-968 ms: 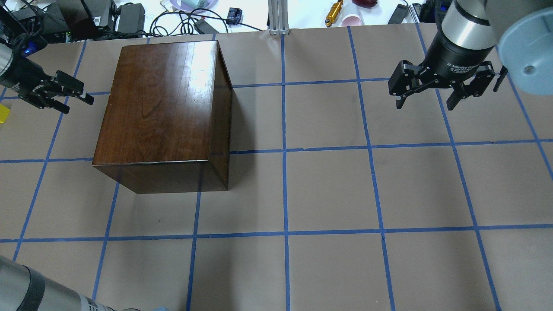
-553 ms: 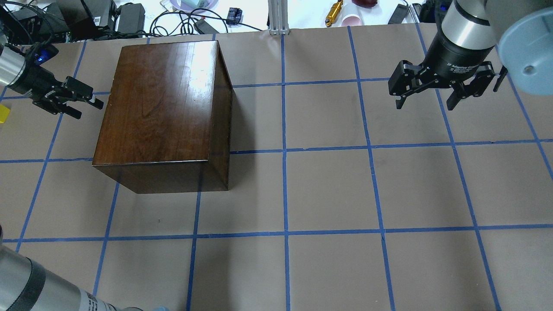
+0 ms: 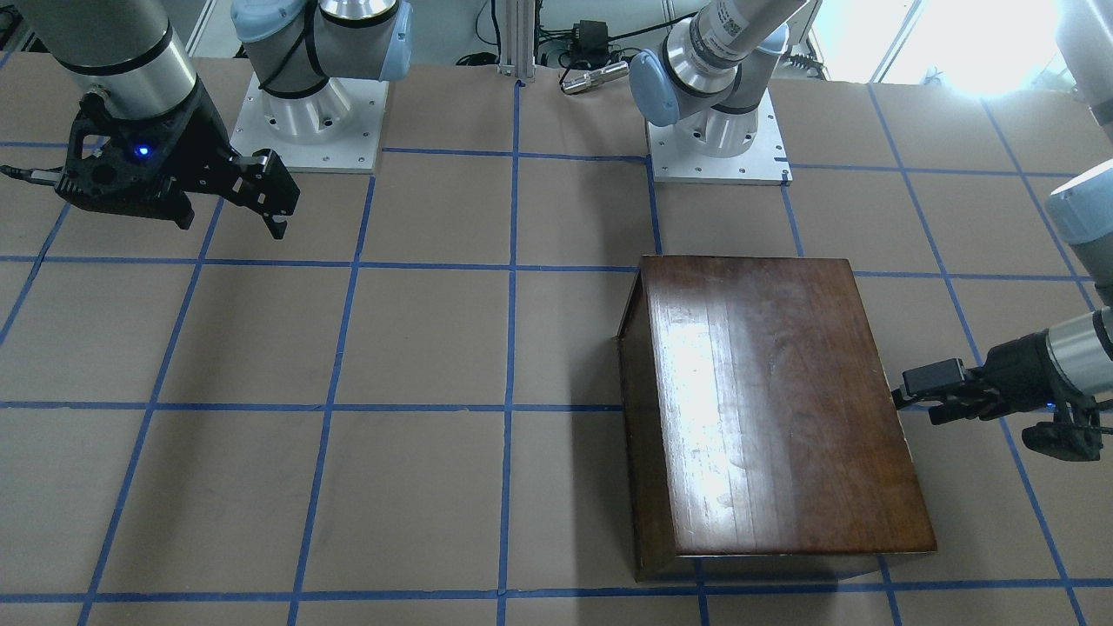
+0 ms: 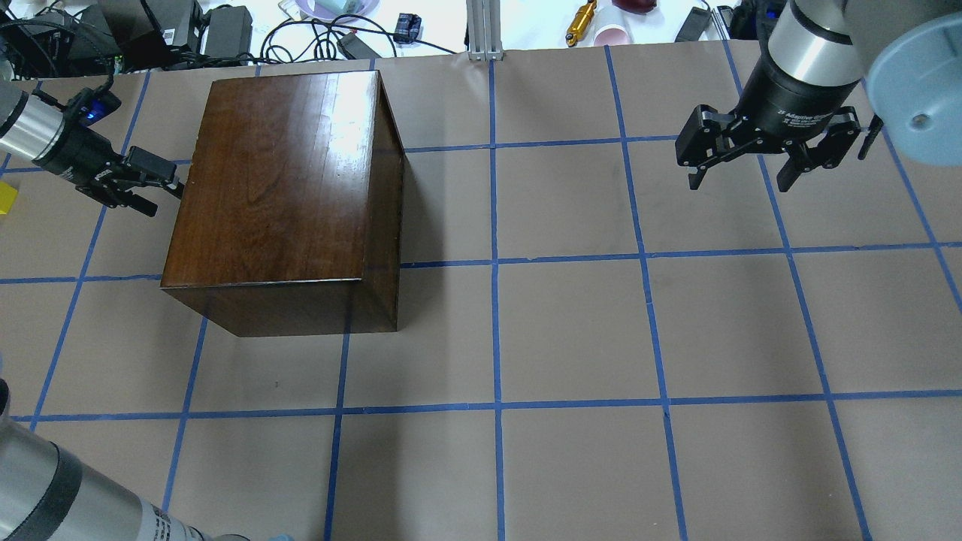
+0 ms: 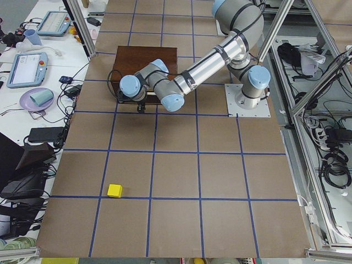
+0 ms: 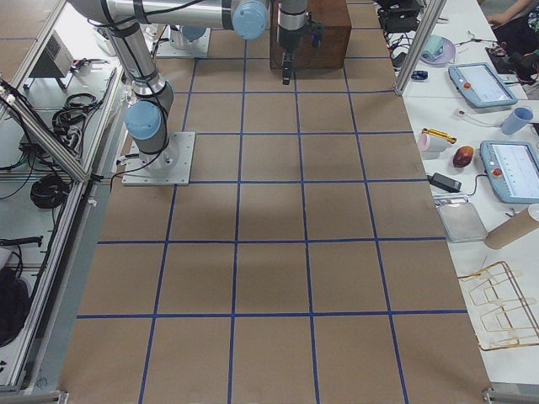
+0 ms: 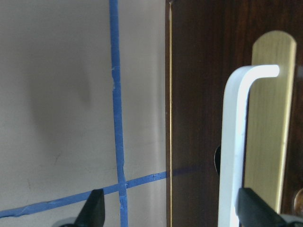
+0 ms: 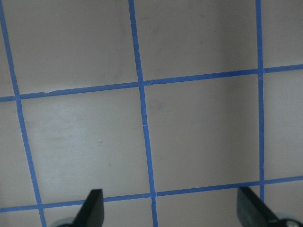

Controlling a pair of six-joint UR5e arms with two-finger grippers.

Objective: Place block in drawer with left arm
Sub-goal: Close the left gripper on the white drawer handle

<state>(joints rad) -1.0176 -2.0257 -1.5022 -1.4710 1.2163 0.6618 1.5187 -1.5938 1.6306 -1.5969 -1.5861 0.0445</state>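
Note:
The yellow block point(image 4: 5, 197) lies on the table at the far left edge of the overhead view, and in the exterior left view point(image 5: 115, 190) it sits far from the cabinet. The dark-brown cabinet point(image 4: 285, 188) has its drawer shut. The drawer front point(image 7: 199, 94) carries a white handle point(image 7: 234, 142) on a brass plate. My left gripper point(image 4: 156, 195) is open and empty, right at the cabinet's left face; the handle stands between its fingertips point(image 7: 94, 210). My right gripper point(image 4: 740, 176) is open and empty, hovering at the far right.
Brown table paper with a blue tape grid point(image 4: 496, 263). Cables, power bricks and small items point(image 4: 225, 30) lie beyond the table's far edge. Both arm bases point(image 3: 717, 139) stand at the robot's side of the table.
My left gripper has moved down a little beside the cabinet's left face. The right arm, the cabinet and the block have not moved.

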